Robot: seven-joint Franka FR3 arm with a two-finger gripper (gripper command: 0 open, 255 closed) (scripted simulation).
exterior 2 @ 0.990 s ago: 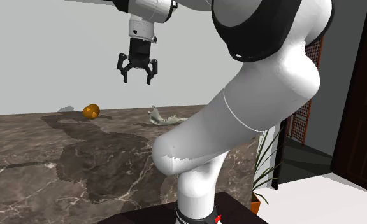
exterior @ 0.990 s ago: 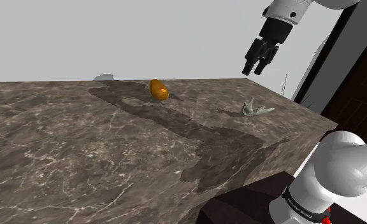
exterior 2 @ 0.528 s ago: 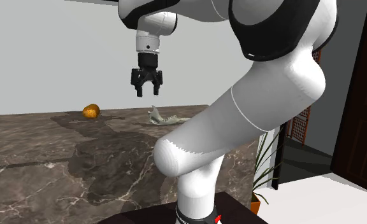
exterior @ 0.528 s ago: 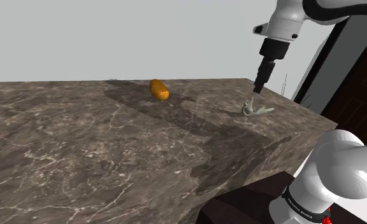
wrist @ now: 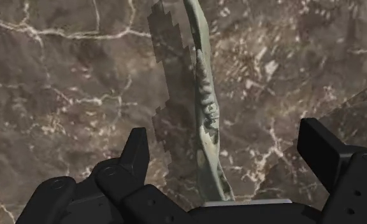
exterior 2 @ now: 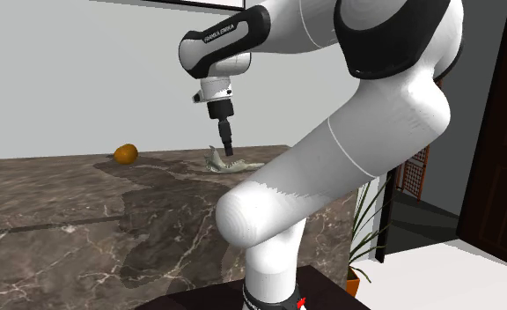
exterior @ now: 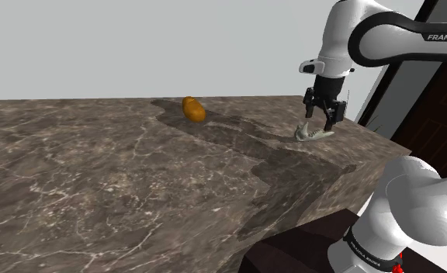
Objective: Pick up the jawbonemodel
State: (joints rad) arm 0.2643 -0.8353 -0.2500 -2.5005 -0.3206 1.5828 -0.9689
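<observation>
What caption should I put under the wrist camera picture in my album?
Open black pincer poised over a pale jawbone model on a brown marble tabletop.

You have a dark brown, white-veined marble counter (exterior: 121, 186). Behind the counter: plain grey wall (exterior: 136, 46). Past the counter's far end: dark wood door (exterior 2: 505, 132), potted plant (exterior 2: 356, 282).

We see that the gripper (exterior: 321, 121) has come down from high over the marble counter (exterior: 121, 178) and now hangs just above the jawbone model (exterior: 315, 134) (open fingers (wrist: 137, 153) either side, not touching). The arm's shadow (exterior: 237, 132) slid toward it too.
</observation>
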